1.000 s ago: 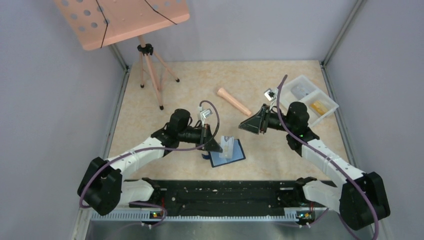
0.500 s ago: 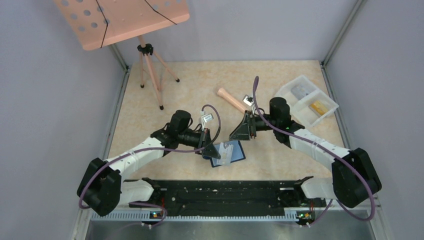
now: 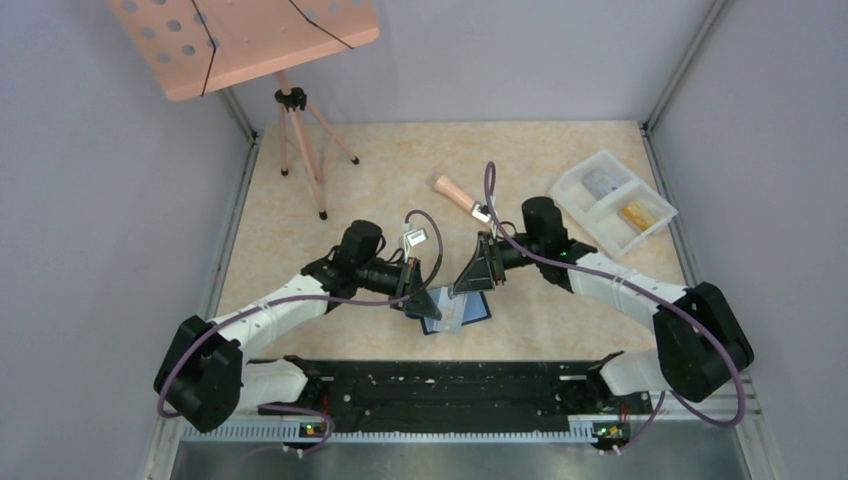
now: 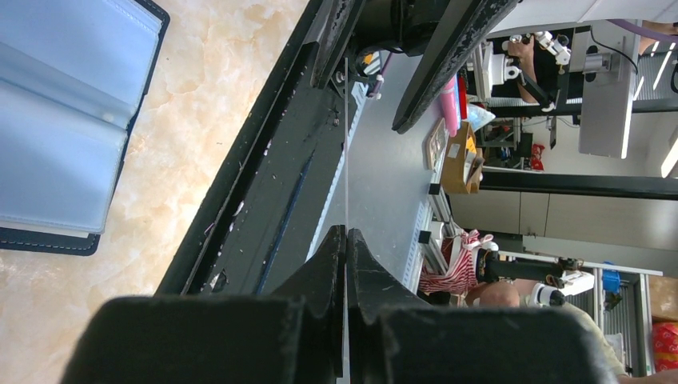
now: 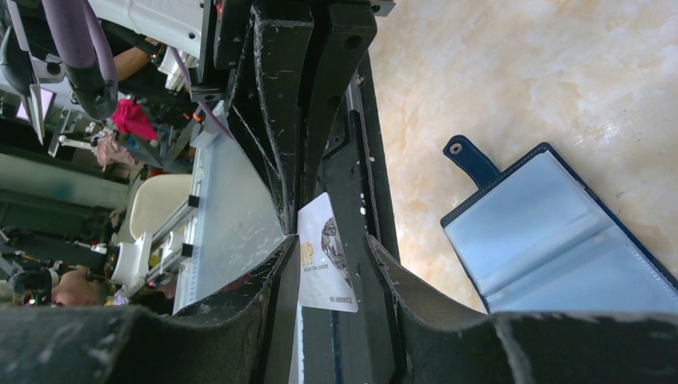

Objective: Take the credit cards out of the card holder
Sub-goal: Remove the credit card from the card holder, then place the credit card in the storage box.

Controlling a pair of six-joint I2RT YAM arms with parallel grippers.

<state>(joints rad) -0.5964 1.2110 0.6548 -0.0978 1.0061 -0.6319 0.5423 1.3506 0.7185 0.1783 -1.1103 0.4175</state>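
Wrist cameras give what the top view cannot. From above, the two pincers merely meet tip to tip over the card holder, which lies open near the middle of the counter's near edge, partly covered by them. The left wrist view shows the left pincer clamped on a credit card, seen edge-on as a thin line. The right wrist view shows that card's pale face, with the right pincer parted around it: one finger sits just beside an edge, the other stands clear. The holder's closing tab lies flat near the black rail along the near edge. A white tray sits by the far right corner, with a grey item in one compartment and a gold one in the other. A wooden-handled tool lies mid-counter, its end hidden by the right arm. A pink music stand rises at the far left corner. Gold letters on the card may read "VIP"; the finer print is illegible.
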